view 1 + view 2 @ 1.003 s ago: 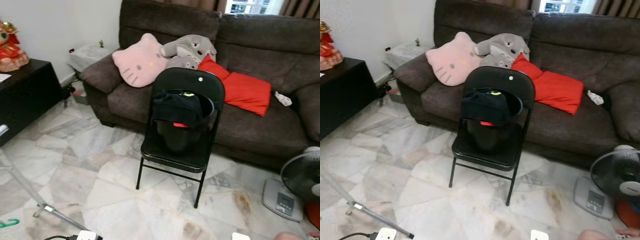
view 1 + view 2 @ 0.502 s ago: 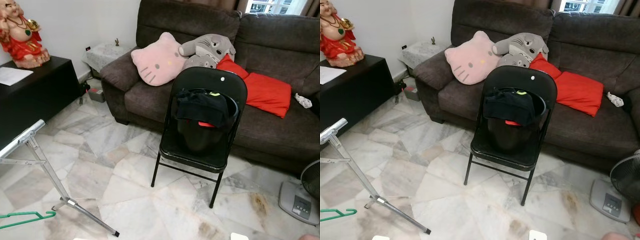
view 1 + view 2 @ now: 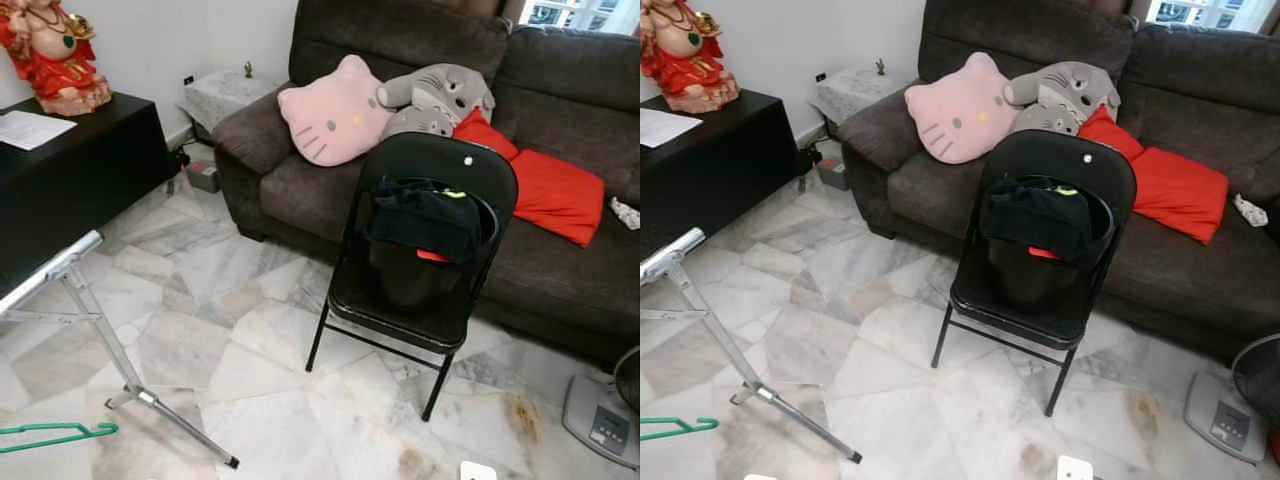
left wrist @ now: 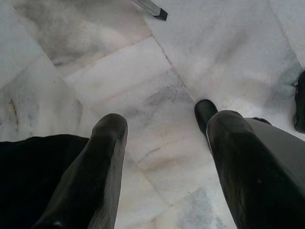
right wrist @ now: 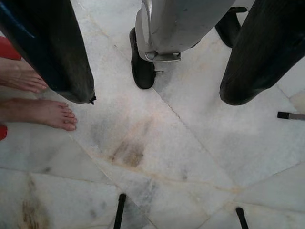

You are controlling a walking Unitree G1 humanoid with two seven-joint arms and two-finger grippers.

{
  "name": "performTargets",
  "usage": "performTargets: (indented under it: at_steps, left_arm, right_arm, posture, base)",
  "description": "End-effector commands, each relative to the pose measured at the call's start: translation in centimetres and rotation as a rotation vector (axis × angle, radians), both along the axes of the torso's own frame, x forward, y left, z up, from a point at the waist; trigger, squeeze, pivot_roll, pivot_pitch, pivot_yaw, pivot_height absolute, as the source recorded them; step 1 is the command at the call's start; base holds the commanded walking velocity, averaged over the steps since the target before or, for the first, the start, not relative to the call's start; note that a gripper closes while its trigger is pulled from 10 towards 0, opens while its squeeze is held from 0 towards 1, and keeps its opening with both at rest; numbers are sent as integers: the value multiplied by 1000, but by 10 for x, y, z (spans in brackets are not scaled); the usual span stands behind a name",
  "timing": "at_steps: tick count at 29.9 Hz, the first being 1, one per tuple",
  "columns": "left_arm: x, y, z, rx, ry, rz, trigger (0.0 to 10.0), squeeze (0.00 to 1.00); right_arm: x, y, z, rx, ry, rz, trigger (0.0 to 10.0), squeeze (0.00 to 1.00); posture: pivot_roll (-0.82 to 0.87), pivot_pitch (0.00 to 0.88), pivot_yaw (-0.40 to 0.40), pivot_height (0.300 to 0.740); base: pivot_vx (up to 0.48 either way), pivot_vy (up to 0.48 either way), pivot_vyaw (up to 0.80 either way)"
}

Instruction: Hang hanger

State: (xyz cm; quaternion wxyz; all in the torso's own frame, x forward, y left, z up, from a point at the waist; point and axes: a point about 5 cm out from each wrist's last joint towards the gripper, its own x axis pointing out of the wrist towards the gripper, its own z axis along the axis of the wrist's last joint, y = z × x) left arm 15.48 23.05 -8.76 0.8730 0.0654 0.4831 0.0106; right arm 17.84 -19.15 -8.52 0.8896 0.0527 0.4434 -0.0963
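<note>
Still at approach step, hanger not picked up yet imo. Pale marble tile floor (image 3: 260, 360) carries everything. Black folding metal chair (image 3: 420, 300) with dark clothes sits mid-floor before sofa. Silver metal rack leg (image 3: 110, 350) near left edge. Thin green plastic hanger (image 3: 50, 435) is up off the floor at view's lower-left corner.

Next: turn toward it, reach.

Left gripper (image 4: 162, 157) spread wide, empty, over bare tile. Right gripper (image 5: 157, 71) also spread, holding nothing.

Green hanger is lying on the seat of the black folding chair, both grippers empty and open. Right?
Not quite. The green hanger is well above the marble floor by the metal rack, as the left eye view shows, not on the black folding chair, which holds a bucket with dark clothes. Both grippers, left gripper and right gripper, are empty and open.
</note>
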Motion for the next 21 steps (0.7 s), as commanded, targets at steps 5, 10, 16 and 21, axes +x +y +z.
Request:
performTargets:
  at_steps: [5, 10, 16, 21]
  left_arm:
    - [-6, -3, -3, -3, 25, 2, 10000, 0]
    - [11, -11, 1, -11, 2, -3, 10000, 0]
    - [15, -14, 2, -16, -4, -3, 10000, 0]
    - [17, -14, 3, -17, -7, -4, 10000, 0]
  right_arm:
    - [-2, -3, -1, -1, 3, -22, 10000, 0]
    - [-2, -3, -1, 0, 1, -29, 10000, 0]
    - [-2, -3, 0, -3, -4, -27, 10000, 0]
    - [-2, -3, 0, -5, -4, -27, 10000, 0]
  posture:
    - [-130, 40, 12, 740]
    - [-130, 43, 10, 740]
    - [-129, 44, 10, 740]
    - [-130, 45, 10, 740]
  base:
    - [0, 0, 0]
    - [100, 0, -279]
    - [264, 0, -356]
    - [277, 0, 0]
